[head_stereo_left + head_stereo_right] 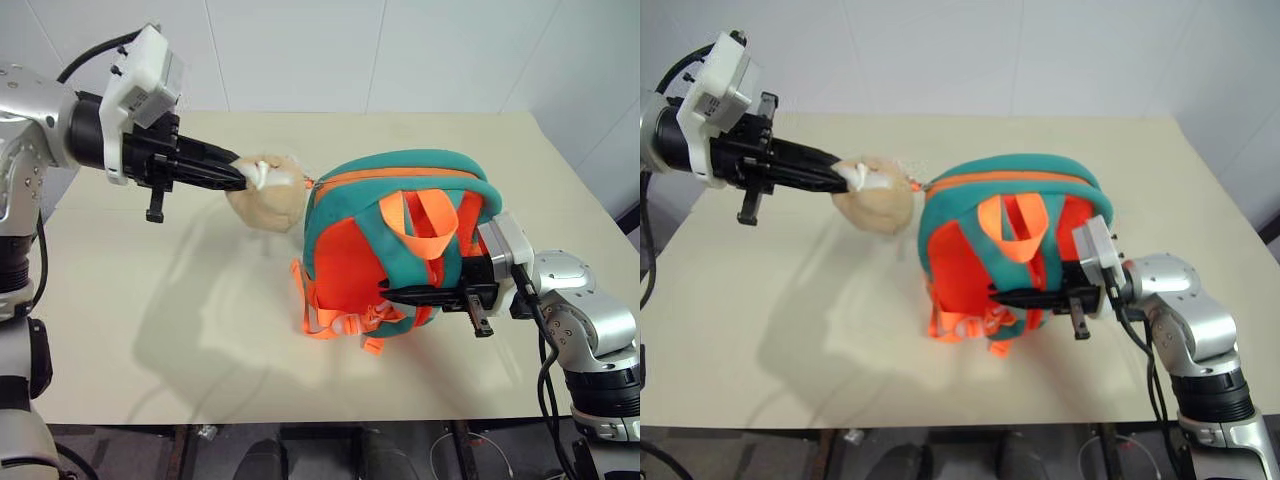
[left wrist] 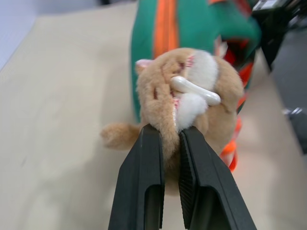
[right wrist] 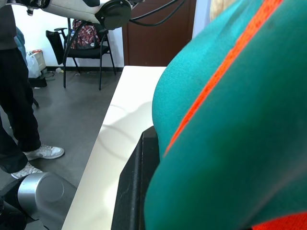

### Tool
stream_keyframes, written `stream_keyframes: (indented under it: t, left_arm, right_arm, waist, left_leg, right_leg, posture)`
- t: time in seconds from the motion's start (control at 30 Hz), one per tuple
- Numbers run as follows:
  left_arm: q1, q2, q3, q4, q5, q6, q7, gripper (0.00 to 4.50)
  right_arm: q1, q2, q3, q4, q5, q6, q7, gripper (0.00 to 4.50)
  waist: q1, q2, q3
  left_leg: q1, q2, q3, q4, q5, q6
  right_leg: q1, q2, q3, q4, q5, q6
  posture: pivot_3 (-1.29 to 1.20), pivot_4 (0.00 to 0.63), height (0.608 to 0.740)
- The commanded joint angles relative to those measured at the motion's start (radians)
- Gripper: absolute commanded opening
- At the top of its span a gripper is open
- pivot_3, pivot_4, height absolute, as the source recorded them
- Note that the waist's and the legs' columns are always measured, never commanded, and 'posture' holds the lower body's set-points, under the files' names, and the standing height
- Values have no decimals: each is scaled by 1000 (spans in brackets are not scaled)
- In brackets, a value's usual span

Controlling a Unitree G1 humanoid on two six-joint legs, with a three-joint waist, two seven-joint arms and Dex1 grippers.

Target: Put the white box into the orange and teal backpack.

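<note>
The beige table spans the scene, and the orange and teal backpack stands upright on it slightly toward three o'clock of centre, its orange strap side facing the robot and its teal top arching over. An orange carry loop hangs at the upper back panel, and loose orange straps trail onto the table at the pack's six o'clock.

The left arm reaches in from nine to ten o'clock, raised above the table and held nearly level, pointing toward three o'clock with a slight downward tilt. The right arm comes in from four o'clock, its forearm bent up from the table edge and its wrist turned so the fingers point level toward nine o'clock across the pack's lower back.

The tan plush charm hangs in the air at the pack's nine o'clock, just clear of the teal side near the zip line. The left gripper is nearly closed, pinching the charm's fur between its two black fingertips; a small white bone-shaped piece sits on the charm's face just past them.

The right gripper is closed to a narrow gap, pressed against the backpack's lower strap panel and clamping the fabric there.

A person's dark trouser legs and white shoes stand on the grey floor beyond the table.
</note>
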Motion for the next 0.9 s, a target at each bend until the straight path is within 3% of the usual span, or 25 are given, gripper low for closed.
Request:
stream_keyframes:
  t: [0.03, 0.67, 0.9]
  left_arm:
    - [8, 58, 10, 53, 80, -35, -15, 129]
    - [55, 46, -159, 196, 287, -263, -182, 129]
    - [28, -14, -243, 311, 355, -401, -218, 129]
  right_arm:
    - [-2, -8, -24, -4, 3, -24, 8, 503]
    - [12, 0, -12, -13, -9, -34, 8, 503]
    - [8, 9, -2, -14, -12, -38, 6, 503]
  waist:
    - [0, 0, 0]
    - [-1, 0, 0]
    - [0, 0, 0]
  left_leg:
    - [0, 0, 0, 0, 0, 0]
    - [0, 3, 6, 0, 0, 0]
    - [1, 3, 6, 1, 0, 0]
  right_leg:
    - [0, 0, 0, 0, 0, 0]
    - [0, 3, 1, 1, 0, -1]
    - [0, 3, 1, 2, 0, -1]
  posture:
    - [0, 150, 740]
    - [0, 150, 740]
    - [0, 150, 740]
